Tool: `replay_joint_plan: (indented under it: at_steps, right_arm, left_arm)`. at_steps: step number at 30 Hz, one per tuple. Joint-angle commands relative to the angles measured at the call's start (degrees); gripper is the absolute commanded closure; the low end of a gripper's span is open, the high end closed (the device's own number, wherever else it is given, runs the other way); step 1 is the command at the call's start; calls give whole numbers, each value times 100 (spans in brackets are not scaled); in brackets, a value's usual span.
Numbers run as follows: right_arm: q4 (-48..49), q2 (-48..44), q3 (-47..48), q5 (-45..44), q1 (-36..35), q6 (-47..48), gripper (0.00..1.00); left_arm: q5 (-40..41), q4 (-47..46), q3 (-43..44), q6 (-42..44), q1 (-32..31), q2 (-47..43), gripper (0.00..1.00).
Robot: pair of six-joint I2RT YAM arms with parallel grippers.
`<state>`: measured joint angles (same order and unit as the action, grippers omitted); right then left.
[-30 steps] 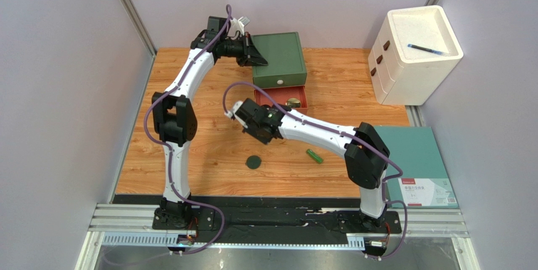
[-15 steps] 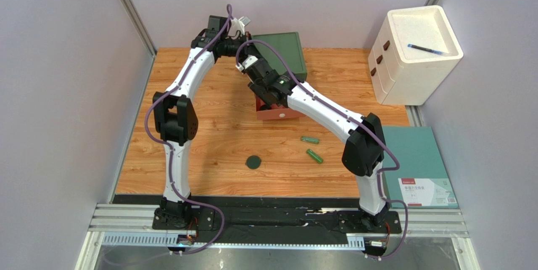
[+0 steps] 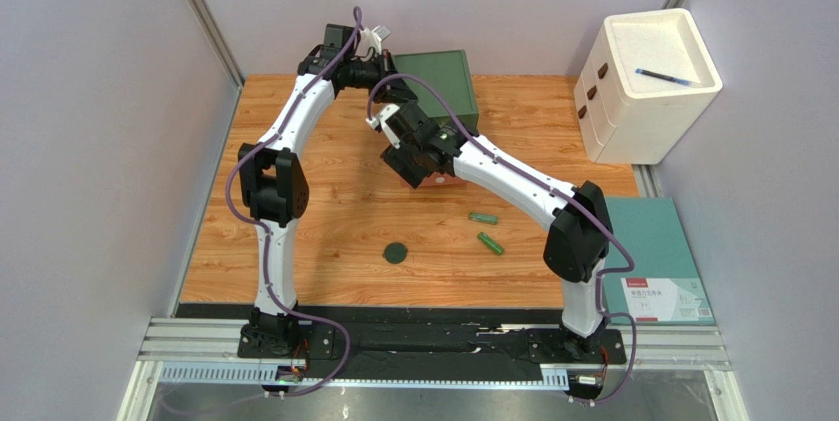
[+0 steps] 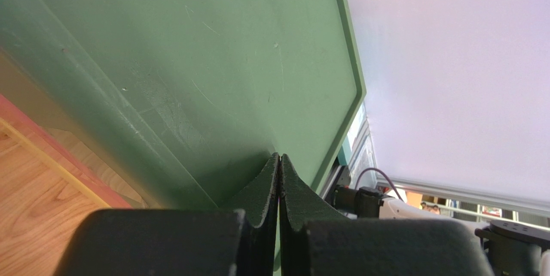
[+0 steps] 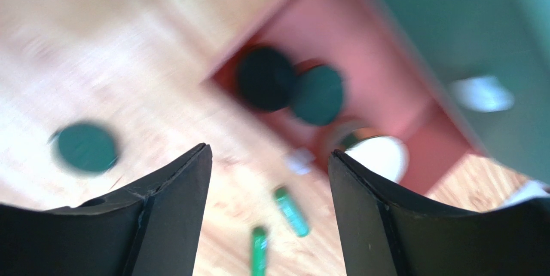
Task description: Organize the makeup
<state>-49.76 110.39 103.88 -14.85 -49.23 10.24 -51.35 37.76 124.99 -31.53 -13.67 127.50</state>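
My right gripper point(image 3: 412, 163) point(image 5: 271, 160) hangs open and empty over the red drawer point(image 5: 413, 105). In the blurred right wrist view the drawer holds a black jar point(image 5: 264, 78), a dark green disc point(image 5: 317, 94) and a gold-rimmed compact point(image 5: 376, 155). Two green tubes point(image 3: 483, 217) point(image 3: 490, 243) lie on the wood right of centre. Another dark green disc point(image 3: 396, 253) lies nearer the front. My left gripper point(image 3: 374, 74) point(image 4: 279, 157) is shut, its tips against the top of the green box point(image 4: 193, 63) on its left part, nearer the front edge.
The green drawer box point(image 3: 443, 82) stands at the back centre, its red drawer pulled out under my right arm. A white drawer cabinet point(image 3: 640, 106) with a blue pen point(image 3: 668, 76) on top stands at the back right. A teal folder point(image 3: 655, 244) lies to the right.
My right arm swung from mid-table up over the red drawer and its gripper opened. A second green tube now lies on the table. The left arm stayed put.
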Motion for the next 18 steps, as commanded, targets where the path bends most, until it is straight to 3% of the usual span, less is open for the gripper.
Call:
replay_joint_plan:
  at_steps: [1,12,18]
  right_arm:
    - [230,-466,-595,1043,-533,276,31]
    - [-60,570,-536,2135,-1123,277,32]
    - [-34,1309,-447,2074,-1159,171,33]
  left_arm:
    - [855,847,-168,481,84,442,100]
    - [837,865,-212,507,84,451,100]
    - [837,812,-335,490,84,390,100]
